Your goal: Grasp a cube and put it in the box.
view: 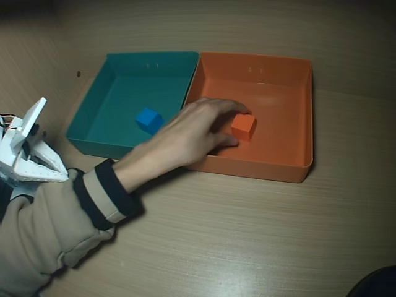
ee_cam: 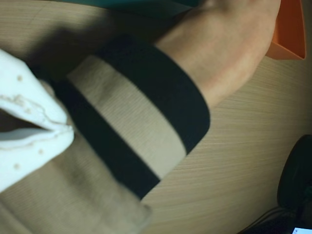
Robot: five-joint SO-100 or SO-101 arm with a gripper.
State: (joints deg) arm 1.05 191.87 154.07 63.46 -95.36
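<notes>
We see a hand point(view: 198, 127) touching the cube point(view: 244, 125) inside the box point(view: 291, 124), frame center; end effector point(view: 59, 175) at left edge, state unclear.

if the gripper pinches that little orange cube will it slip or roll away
Probably not: the cube has flat faces, so it should sit still rather than roll. Its matte surface likely grips well. It looks small, probably light. A hand is touching it.
</notes>
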